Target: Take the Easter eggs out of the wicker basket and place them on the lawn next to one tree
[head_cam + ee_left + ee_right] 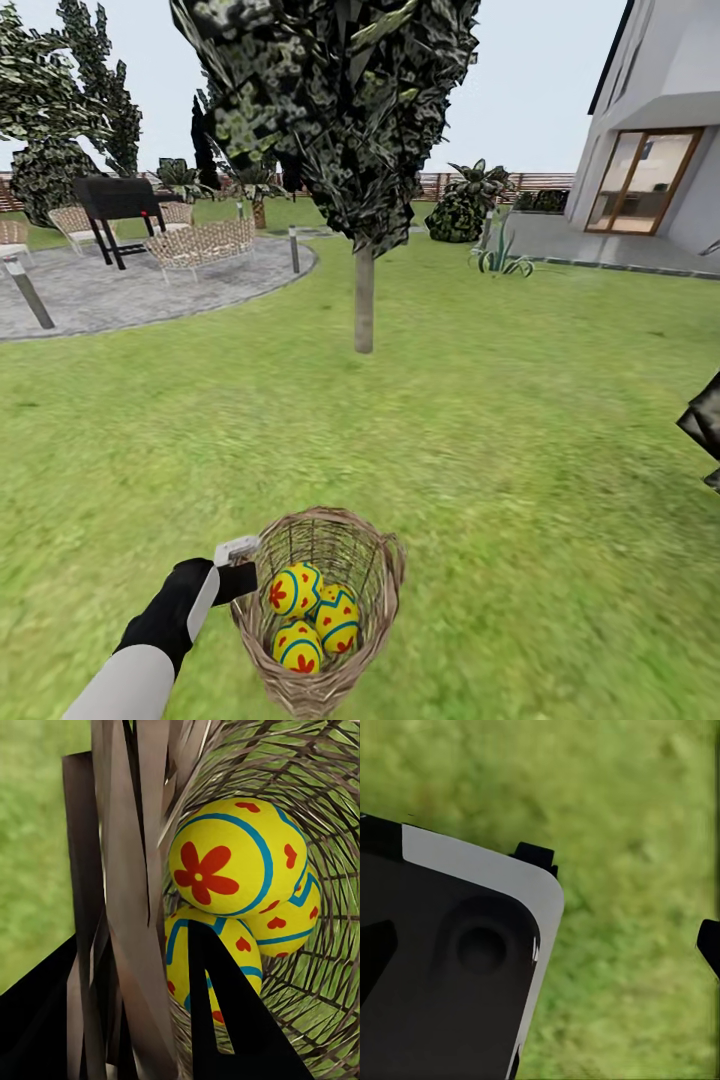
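Green lawn spreads ahead of me; a tree stands on it, a grey paved patio beyond.

We see our left arm as a pale grey-white sleeve ending in a black wrist section, with a white panel and a small white block beside the left gripper. Our right wrist view shows a black housing with a rounded white edge and a round recess.
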### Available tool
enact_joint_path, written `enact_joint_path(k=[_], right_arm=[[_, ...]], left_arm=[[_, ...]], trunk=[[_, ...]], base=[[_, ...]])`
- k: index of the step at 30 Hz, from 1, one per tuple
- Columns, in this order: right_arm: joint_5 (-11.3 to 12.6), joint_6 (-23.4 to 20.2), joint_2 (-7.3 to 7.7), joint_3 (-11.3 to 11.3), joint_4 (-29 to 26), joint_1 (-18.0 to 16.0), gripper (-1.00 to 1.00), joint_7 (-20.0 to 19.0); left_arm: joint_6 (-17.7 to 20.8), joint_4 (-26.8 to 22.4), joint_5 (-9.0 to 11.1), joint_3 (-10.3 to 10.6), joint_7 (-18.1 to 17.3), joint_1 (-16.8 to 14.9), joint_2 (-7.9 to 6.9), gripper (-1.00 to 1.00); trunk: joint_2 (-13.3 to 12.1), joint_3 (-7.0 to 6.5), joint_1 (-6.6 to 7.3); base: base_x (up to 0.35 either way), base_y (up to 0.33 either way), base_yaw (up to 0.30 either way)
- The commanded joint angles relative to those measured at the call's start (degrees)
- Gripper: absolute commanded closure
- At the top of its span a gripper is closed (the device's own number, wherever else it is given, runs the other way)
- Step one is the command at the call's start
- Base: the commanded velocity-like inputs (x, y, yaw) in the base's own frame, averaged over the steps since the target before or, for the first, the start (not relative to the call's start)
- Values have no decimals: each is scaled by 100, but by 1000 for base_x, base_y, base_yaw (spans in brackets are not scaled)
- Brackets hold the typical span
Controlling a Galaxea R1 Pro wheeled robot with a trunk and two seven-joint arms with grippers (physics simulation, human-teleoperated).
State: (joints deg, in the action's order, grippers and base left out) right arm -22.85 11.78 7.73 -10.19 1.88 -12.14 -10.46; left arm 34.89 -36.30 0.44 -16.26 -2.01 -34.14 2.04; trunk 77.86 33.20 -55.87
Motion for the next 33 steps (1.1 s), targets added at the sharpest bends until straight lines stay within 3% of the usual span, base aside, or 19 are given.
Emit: enact_joint_path(k=[1,33], right_arm=[[0,0,0,0,0,1,-100,0],[2,26,0,0,5,0,-100,0]], left_arm=[[0,0,35,0,-1,1,3,100],[0,0,36,0,-1,-1,-2,100]], trunk=[[0,0,0],[0,0,0]], base=[[323,0,0],[323,0,0]])
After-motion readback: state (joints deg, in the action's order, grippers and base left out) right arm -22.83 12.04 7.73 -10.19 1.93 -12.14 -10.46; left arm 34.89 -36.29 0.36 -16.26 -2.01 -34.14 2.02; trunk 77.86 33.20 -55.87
